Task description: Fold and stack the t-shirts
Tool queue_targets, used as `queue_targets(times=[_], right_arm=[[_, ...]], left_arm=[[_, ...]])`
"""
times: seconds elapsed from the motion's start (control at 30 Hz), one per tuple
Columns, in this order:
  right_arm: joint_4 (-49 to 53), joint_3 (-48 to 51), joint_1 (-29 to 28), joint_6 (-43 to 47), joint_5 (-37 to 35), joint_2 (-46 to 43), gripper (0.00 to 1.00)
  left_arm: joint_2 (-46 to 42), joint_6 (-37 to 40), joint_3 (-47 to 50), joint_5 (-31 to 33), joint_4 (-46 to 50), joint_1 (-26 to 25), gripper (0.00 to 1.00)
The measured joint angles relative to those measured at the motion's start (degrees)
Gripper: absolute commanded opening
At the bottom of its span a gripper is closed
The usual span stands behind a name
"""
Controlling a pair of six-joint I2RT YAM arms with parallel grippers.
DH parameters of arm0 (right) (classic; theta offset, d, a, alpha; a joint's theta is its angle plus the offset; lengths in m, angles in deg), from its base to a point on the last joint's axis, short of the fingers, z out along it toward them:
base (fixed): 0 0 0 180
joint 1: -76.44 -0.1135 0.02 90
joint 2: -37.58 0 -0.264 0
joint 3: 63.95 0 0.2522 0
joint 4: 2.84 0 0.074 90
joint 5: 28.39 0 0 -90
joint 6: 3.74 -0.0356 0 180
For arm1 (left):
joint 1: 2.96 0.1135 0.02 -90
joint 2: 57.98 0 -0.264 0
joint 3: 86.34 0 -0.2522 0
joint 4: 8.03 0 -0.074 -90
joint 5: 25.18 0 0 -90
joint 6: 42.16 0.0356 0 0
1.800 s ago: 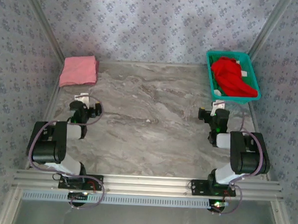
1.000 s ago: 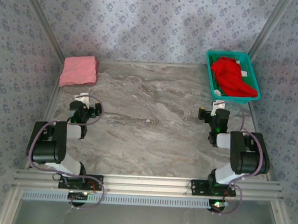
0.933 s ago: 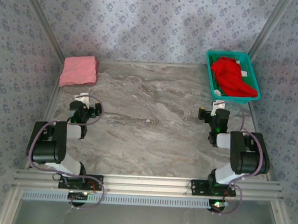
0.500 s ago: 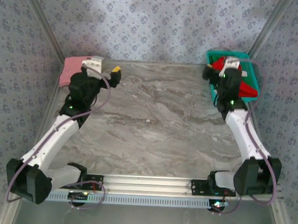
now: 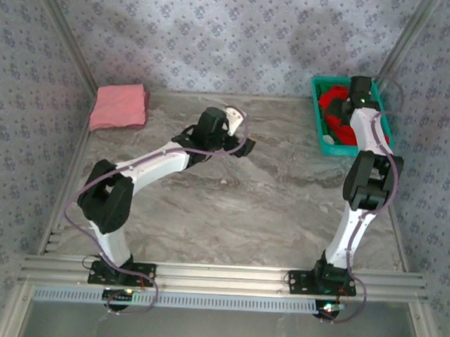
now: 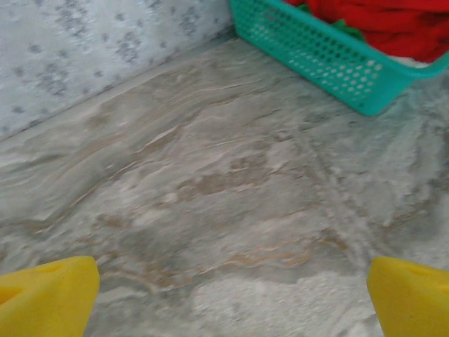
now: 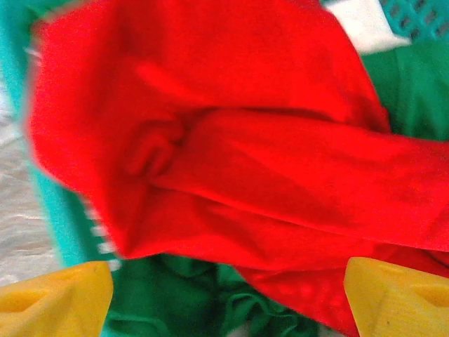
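Observation:
A bright red t-shirt (image 5: 339, 114) lies crumpled in the teal basket (image 5: 345, 150) at the back right, on top of a dark green t-shirt (image 7: 175, 302). My right gripper (image 5: 355, 106) hangs over that basket. In the right wrist view it (image 7: 224, 298) is open, and its yellow fingertips (image 7: 52, 298) stand wide apart just above the red t-shirt (image 7: 231, 161). A pale pink t-shirt (image 5: 119, 106) lies folded at the back left. My left gripper (image 5: 242, 133) is open over the bare middle of the table and faces the basket (image 6: 330, 63).
The marble table (image 5: 230, 206) is walled in by patterned panels on three sides, and the basket sits in the back right corner. Both arm bases are bolted to the metal rail (image 5: 219, 278) at the near edge. In the left wrist view the left gripper (image 6: 231, 302) has mostly bare marble in front of it.
Both arms have unfolded from the near edge. The left gripper swung from beside the pink t-shirt to the table's middle. The right gripper moved over the basket and rose to just above the red t-shirt.

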Motion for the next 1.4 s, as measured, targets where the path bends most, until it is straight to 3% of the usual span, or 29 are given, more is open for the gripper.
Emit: queue_targets(times=[0.17, 0.27, 0.4, 0.47, 0.57, 0.67, 0.9, 1.17, 1.4], right_arm=[[4.4, -11.5, 2.4, -0.4, 2.3, 8.3, 0.88], [5.6, -18.0, 3.0, -0.4, 4.7, 12.9, 0.78], [6.7, -21.9, 3.0, -0.8, 7.3, 16.4, 0.49], [6.9, -22.7, 3.0, -0.8, 8.1, 17.0, 0.26], [7.6, -24.5, 3.1, -0.9, 9.0, 17.4, 0.09], [7.9, -26.9, 3.1, -1.1, 9.4, 17.4, 0.0], [8.4, -27.1, 2.0, -1.2, 7.7, 12.1, 0.0], [5.6, -25.2, -1.6, -0.6, 2.7, -4.1, 0.0], [7.5, -39.6, -5.2, 2.5, -1.6, -6.0, 0.0]], left_arm=[[0.1, -1.2, 0.0, -1.0, -1.9, -1.1, 0.98], [-0.4, -1.6, 1.1, -0.9, -2.7, -1.0, 0.98], [-1.7, -1.6, 3.8, -0.4, -2.8, -1.0, 0.98], [-2.7, -1.6, 5.2, 0.2, -2.9, -1.0, 0.98], [-4.1, -1.8, 7.0, 0.6, -2.9, -1.0, 0.98], [-5.3, -2.2, 7.9, 0.8, -3.0, -1.0, 0.98], [-7.7, -2.6, 9.7, 1.6, -4.2, -1.0, 0.98], [-10.4, -2.6, 11.8, 2.8, -5.3, -1.0, 0.98], [-14.0, -2.5, 15.1, 3.2, -6.8, 0.1, 0.98]])
